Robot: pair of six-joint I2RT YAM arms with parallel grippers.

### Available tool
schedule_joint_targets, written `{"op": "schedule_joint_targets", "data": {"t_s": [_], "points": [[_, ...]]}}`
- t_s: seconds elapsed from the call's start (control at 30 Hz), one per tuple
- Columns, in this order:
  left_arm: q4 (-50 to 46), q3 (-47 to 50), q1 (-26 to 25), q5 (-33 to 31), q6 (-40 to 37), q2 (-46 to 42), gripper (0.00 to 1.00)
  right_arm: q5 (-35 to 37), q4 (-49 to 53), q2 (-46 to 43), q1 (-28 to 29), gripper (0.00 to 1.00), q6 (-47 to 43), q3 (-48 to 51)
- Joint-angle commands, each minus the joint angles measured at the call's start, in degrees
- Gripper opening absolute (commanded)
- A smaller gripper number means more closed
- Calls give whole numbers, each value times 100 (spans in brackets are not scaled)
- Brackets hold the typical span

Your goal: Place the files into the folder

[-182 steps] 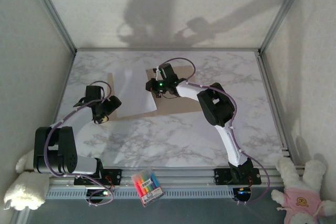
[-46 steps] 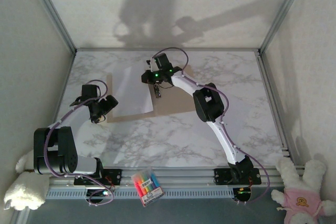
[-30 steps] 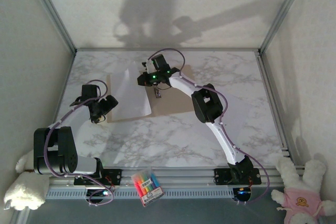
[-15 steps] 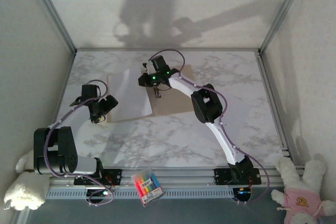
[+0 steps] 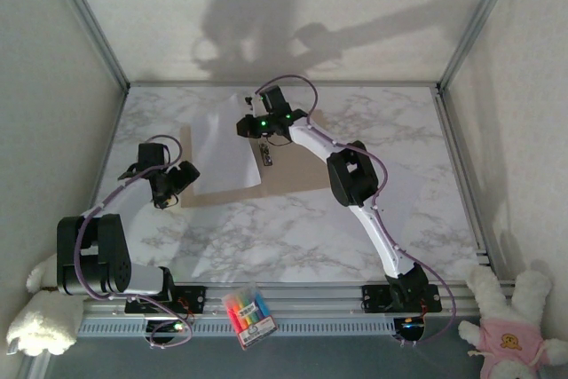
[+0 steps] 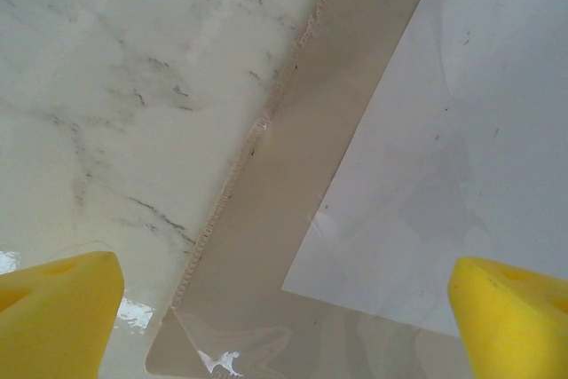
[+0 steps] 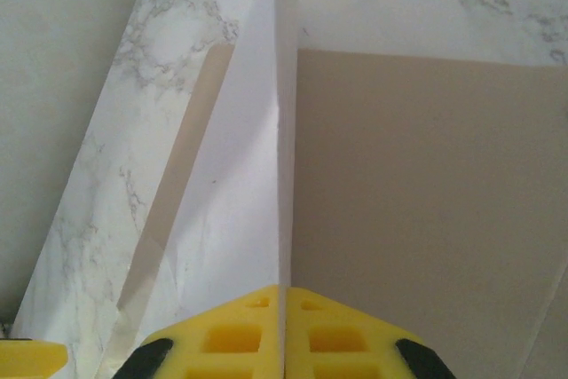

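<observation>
Files [image 5: 222,153] lie over the left leaf of the folder [image 5: 297,170], which is spread open on the marble surface [image 5: 293,228]; the sheet looks nearly placed, with settling it flat and closing the cover left to do. Right fingers [image 7: 240,339] pinch the sheet's far right edge, lifting it; left fingers [image 6: 53,308] hang wide apart over the folder's near left corner, holding nothing.

The 2 arms are built alike: black joint housings joined by white tubular links. The right arm [image 5: 374,224] has a bulky black elbow and a long white link; the left arm [image 5: 93,255] has a blocky black shoulder. A thin purple cable [image 5: 288,78] loops along each. A green light [image 5: 264,123] glows at the right wrist. The jaws wear bright yellow pads [image 6: 53,308], the right pair moulded with square recesses.
</observation>
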State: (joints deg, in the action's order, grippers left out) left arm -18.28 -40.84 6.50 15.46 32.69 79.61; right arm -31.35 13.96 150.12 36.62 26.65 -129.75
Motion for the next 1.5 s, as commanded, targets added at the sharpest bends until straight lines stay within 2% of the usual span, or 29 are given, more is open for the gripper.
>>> {"op": "schedule_joint_targets", "data": {"t_s": [0.0, 0.87, 0.93, 1.13, 1.33, 1.47], "points": [[-114, -23, 70, 85, -92, -38, 94, -104, -209, 79, 111, 6, 115, 175], [-22, 94, 70, 141, -61, -77, 95, -63, -758, -229, 346, 8, 439, 978], [-35, 73, 66, 148, -60, -86, 95, -51, -658, -237, 346, 11, 379, 920], [-146, -83, 63, 32, -69, -147, 95, 41, -45, -456, 238, 37, 24, 641], [-376, -568, -127, -281, -182, -266, 96, 173, 407, -1186, -41, 49, -330, 899], [-394, -973, -525, -496, -184, -123, 96, 333, 188, -1927, -293, 53, -290, 1815]]}}
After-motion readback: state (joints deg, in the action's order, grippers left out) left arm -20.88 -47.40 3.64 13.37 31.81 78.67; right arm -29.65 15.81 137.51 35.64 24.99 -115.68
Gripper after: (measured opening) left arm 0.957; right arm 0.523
